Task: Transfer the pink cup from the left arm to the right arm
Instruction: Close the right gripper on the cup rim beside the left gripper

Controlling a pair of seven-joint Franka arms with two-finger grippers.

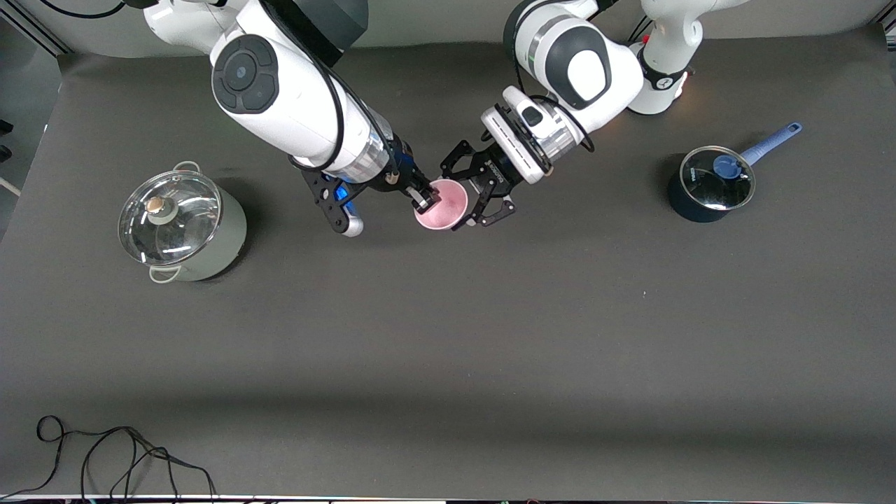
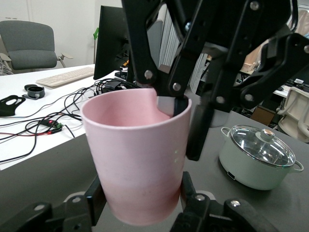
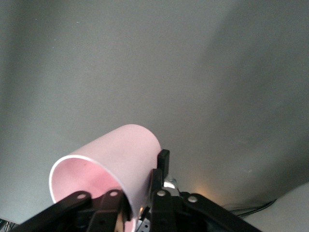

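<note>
Cup [image 1: 442, 204]: small, pale pink, plain tapered tumbler, no handle, smooth matte plastic, mouth tilted up toward the front cam. In the left wrist view the cup [image 2: 137, 157] looks upright w/ a slightly darker band low on its wall; in the right wrist view the cup [image 3: 108, 166] shows its open mouth and thin white-edged rim. It's held up in the air over mid-table, between the two grippers.

Table [image 1: 448, 336]: dark grey matte sheet, shadows under the arms. Pale green pot [image 1: 180, 226] w/ glass lid sits toward the right arm's end; dark blue saucepan [image 1: 710, 183] w/ glass lid and blue handle sits toward the left arm's end. Black cable [image 1: 112, 455] lies at the table edge nearest the front cam. Left wrist view also shows the room: white desk [image 2: 29, 116] w/ wires, keyboard [image 2: 65, 76], monitor [image 2: 113, 41], grey chair [image 2: 31, 46].

Left gripper [image 1: 483, 203]: claw-type fingers closed round the cup's lower body, one either side, gripping it. Right gripper [image 1: 425, 201]: slim fingers pinching the cup's rim wall, one finger [image 2: 171, 104] inside the mouth, the other outside. Both grips on the cup at once.
</note>
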